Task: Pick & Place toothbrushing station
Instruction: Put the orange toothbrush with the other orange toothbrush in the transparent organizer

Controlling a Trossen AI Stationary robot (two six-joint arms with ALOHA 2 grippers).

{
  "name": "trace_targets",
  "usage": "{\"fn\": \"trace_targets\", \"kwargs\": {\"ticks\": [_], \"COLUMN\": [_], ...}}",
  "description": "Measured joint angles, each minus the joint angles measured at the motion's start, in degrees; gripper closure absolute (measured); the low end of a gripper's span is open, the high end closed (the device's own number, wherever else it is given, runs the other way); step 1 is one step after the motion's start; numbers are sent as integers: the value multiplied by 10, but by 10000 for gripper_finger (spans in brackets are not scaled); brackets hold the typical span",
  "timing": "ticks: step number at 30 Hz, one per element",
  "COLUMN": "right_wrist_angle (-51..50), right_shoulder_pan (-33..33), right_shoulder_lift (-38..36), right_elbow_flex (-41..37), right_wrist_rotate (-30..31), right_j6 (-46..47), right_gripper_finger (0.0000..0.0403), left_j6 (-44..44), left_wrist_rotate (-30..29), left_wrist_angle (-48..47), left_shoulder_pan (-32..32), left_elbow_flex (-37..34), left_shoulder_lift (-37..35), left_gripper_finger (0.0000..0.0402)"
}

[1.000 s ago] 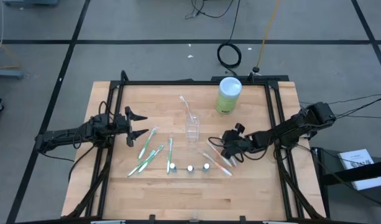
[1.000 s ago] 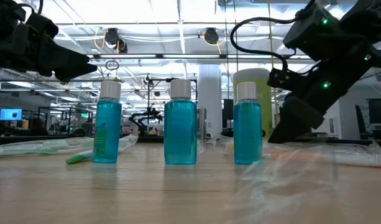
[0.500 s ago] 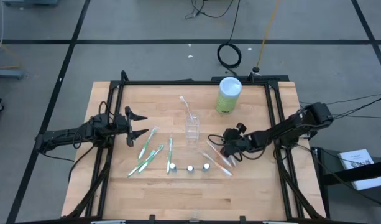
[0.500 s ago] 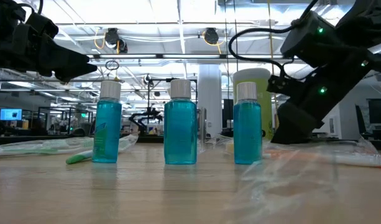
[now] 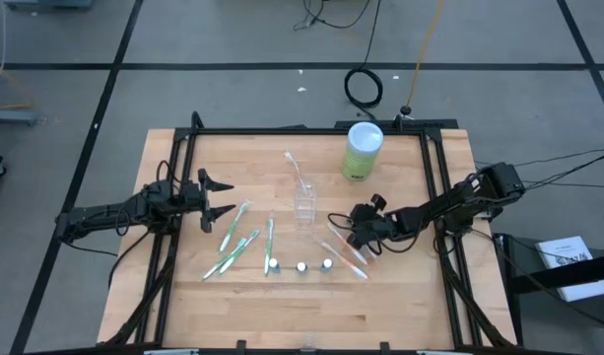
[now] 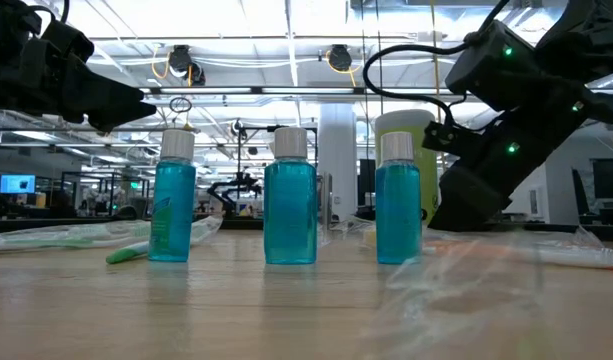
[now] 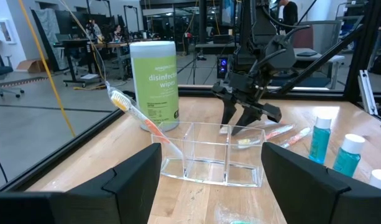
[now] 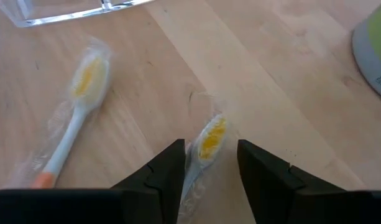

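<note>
1. Two orange-white toothbrushes in clear wrappers are seen lying on the counter [image 5: 400, 286] at the right, and the right pincer [image 8: 209, 163] is lowered over one of them [image 8: 206, 146] with its fingers released, one on each side of the bristle head.
2. The step in hand is judged to be the grasp of this toothbrush; no contact can be confirmed yet.
3. A clear holder [image 5: 305, 206] stands at the middle of the counter, with one orange-white toothbrush [image 7: 137, 115] already leaned in it.
4. Next, the fingers would need to be clenched on the thin handle without slipping on the wrapper, then the brush carried left to the holder.
5. The left pincer [image 5: 220, 198] is held open near the green-white toothbrushes [image 5: 238, 240], waiting.
</note>
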Motion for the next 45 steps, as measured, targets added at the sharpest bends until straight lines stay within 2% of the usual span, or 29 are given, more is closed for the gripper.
{"fn": "trace_targets", "kwargs": {"ticks": [8, 14, 17, 22, 30, 34, 40, 45], "right_wrist_angle": [4, 6, 5, 4, 7, 27, 73, 95], "right_shoulder_pan": [0, 0, 0, 0, 1, 1, 1, 1], "right_shoulder_lift": [0, -2, -1, -1, -2, -3, -1, -1], "right_elbow_flex": [0, 1, 1, 1, 0, -1, -2, -2], "right_wrist_rotate": [-29, -119, -126, -117, -108, -109, -102, -72], "right_j6": [-17, -73, -74, -60, -45, -59, -92, -103], "right_gripper_finger": [322, 340, 340, 318, 237, 210, 203, 205], "left_j6": [0, 0, 0, 0, 0, 0, 0, 0], "left_wrist_rotate": [0, 0, 0, 0, 0, 0, 0, 0], "left_wrist_angle": [0, 0, 0, 0, 0, 0, 0, 0], "left_shoulder_pan": [0, 0, 0, 0, 0, 0, 0, 0], "left_elbow_flex": [0, 0, 0, 0, 0, 0, 0, 0], "left_shoulder_lift": [0, 0, 0, 0, 0, 0, 0, 0], "left_gripper_finger": [117, 117, 117, 117, 117, 117, 117, 117]}}
